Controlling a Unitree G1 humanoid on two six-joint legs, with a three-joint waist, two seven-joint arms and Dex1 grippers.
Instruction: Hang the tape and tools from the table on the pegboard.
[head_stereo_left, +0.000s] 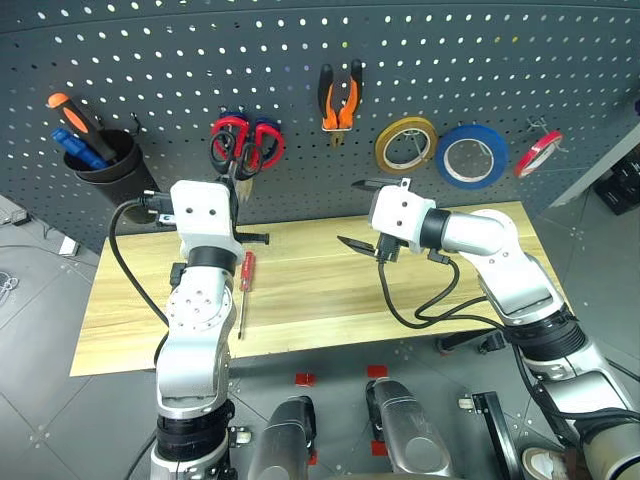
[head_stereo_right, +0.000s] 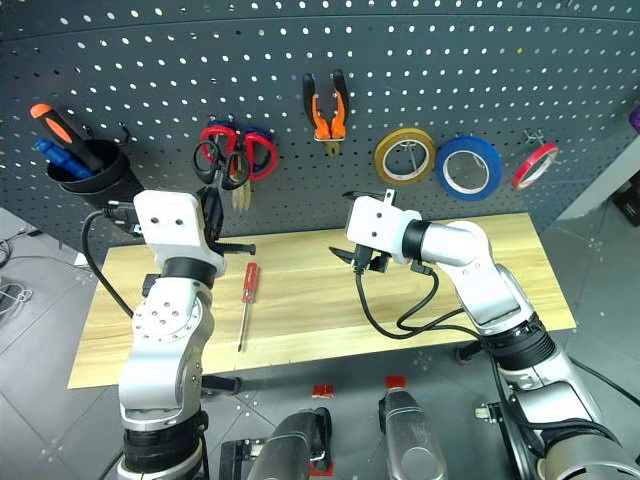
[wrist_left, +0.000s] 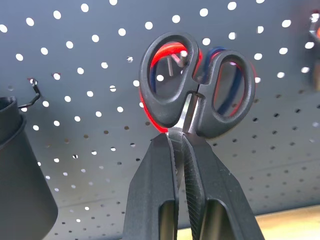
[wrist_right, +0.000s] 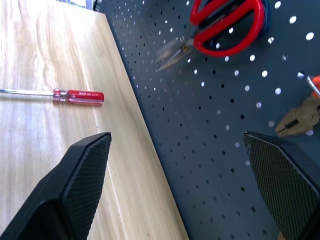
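The red screwdriver (head_stereo_left: 245, 285) lies on the wooden desk (head_stereo_left: 320, 290), waiting its turn. Just past it, the left tool (wrist_left: 182, 150) is pinched tight on the blades of the small black scissors (wrist_left: 197, 85), with the handles pointing up at the pegboard (head_stereo_left: 320, 80). The right tool (head_stereo_left: 362, 213) hangs over the desk, spread wide and holding nothing. On the board, the pliers (head_stereo_left: 339, 100) and the blue tape (head_stereo_left: 471, 156) already hang. I think the scissors step is happening now. Next, one black handle loop should slip over a hook, right by the big red scissors (head_stereo_left: 247, 145).
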